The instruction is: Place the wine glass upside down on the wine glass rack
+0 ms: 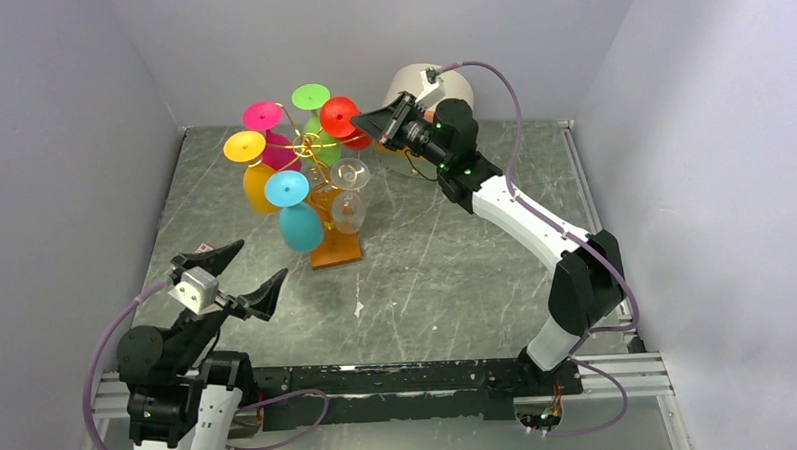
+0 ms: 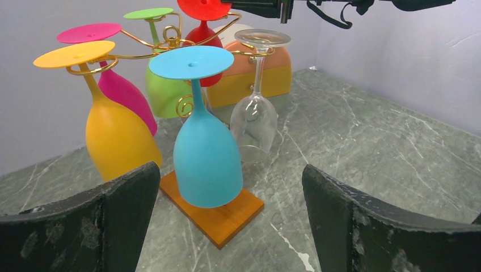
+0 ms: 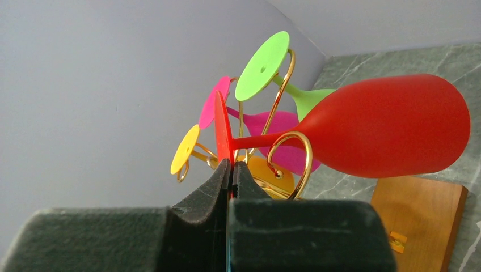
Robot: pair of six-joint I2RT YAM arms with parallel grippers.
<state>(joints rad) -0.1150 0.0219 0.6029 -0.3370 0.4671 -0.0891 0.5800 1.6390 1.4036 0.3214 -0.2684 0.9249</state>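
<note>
We see a grey marbled surface (image 1: 456,273) between pale walls. Toward its back stands the wine glass rack (image 1: 336,250), hung with 6 glasses. Our right tool (image 3: 230,170) is clenched on the foot rim of the red wine glass (image 3: 391,124), which hangs upside down, stem in a gold curl. Our left tool (image 1: 259,262) gapes wide, well apart from the rack.

Overhead view and close wrist views share the wine glass rack (image 1: 335,251).
</note>
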